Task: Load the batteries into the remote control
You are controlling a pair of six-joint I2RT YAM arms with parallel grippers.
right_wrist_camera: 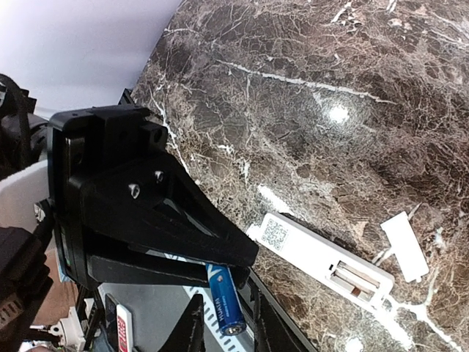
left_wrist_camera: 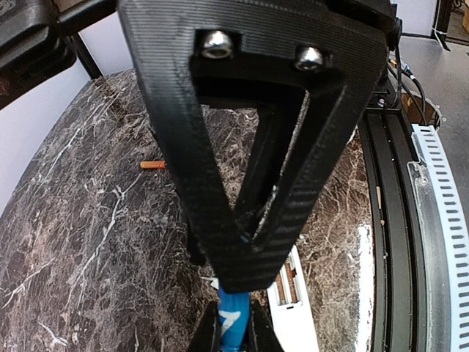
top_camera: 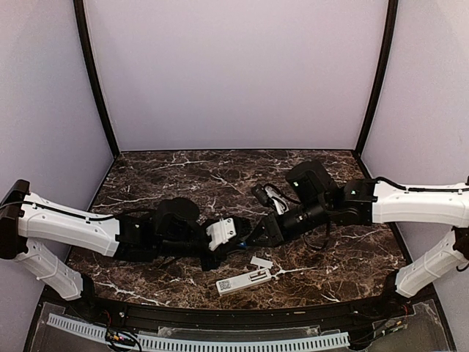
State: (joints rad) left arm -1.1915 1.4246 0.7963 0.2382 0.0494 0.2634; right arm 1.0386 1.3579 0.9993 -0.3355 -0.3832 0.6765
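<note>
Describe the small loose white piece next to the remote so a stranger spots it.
On the marble table, find the white remote control near the front edge. Just behind its right end lies the loose piece: a short plain white flap, lacking the remote's sticker and recess.

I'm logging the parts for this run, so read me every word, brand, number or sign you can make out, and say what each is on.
Nothing here can be quoted as it reads.
blue battery: white lettering along its side, too blurred to read.
remote control: a square code sticker on its back, pattern only, no legible words.
loose white cover: no marking visible.
</note>
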